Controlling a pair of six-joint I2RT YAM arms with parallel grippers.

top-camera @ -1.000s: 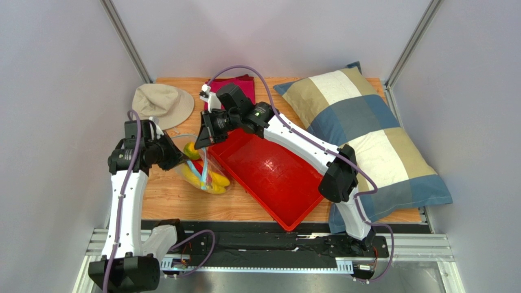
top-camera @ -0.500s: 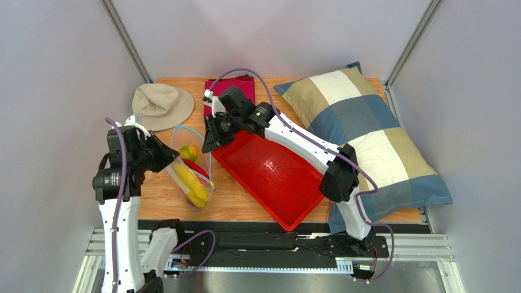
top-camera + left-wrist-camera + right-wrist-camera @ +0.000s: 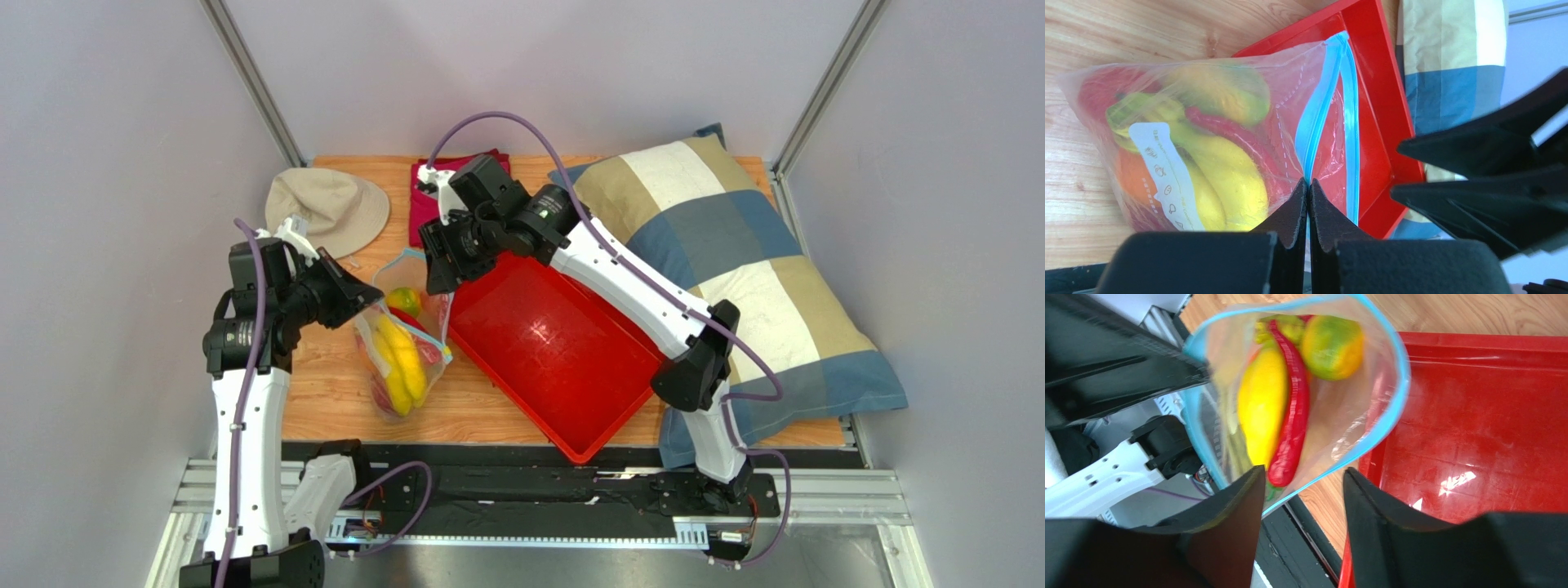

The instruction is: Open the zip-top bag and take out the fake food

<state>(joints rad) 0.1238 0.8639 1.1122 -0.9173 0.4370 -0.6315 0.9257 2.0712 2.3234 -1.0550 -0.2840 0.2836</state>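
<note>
Left gripper [image 3: 366, 298], centre-left, clenched on the zip-top bag [image 3: 1358, 410] rim, holds its mouth open; released right gripper [image 3: 1303, 473] faces the chilli [image 3: 1290, 416].

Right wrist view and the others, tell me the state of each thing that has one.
zip-top bag, mouth open, one rim pinched.
fake food, inside the bag.
left fingers, shut on the bag's rim.
right fingers, apart, gripping nothing, at the bag's mouth.
red tray, no food in it.
</note>
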